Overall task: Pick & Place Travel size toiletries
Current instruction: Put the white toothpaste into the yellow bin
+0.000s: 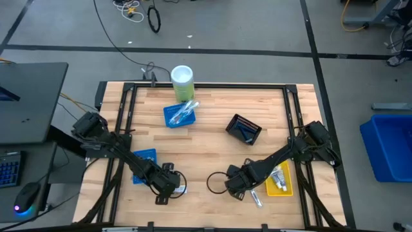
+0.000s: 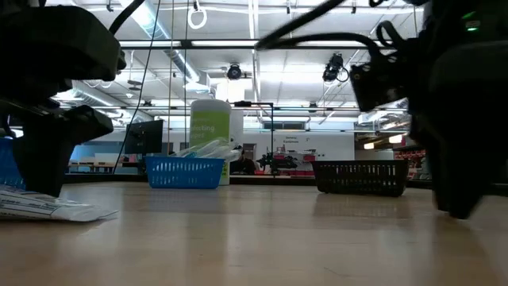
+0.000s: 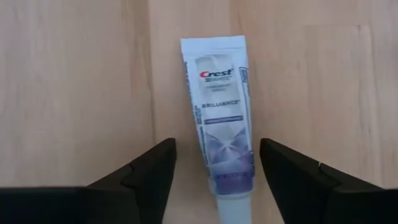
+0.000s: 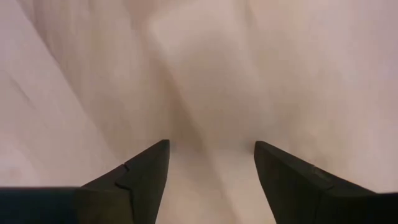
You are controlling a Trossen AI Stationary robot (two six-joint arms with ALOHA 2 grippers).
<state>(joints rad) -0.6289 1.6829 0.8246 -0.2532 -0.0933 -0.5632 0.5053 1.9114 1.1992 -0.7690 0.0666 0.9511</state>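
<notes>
A white toothpaste tube point(image 3: 217, 106) with blue print lies flat on the wooden table. My left gripper point(image 3: 217, 146) is open just above it, one finger on each side of the tube's cap end, touching nothing. In the high view this gripper point(image 1: 166, 190) is near the table's front edge, with the tube point(image 1: 181, 189) beside it. My right gripper point(image 4: 211, 146) is open over bare wood, at the front centre point(image 1: 235, 185). A small toiletry point(image 1: 256, 198) lies on the table just right of it. More tubes lie in the yellow tray point(image 1: 288, 182).
A blue basket point(image 1: 175, 116) holding toothbrushes and a black basket point(image 1: 244, 129) stand toward the back. A tall green-and-white cylinder point(image 1: 182, 78) stands at the far edge. A flat blue tray point(image 1: 147, 156) lies at the front left under my left arm. Bare wood shows in the middle.
</notes>
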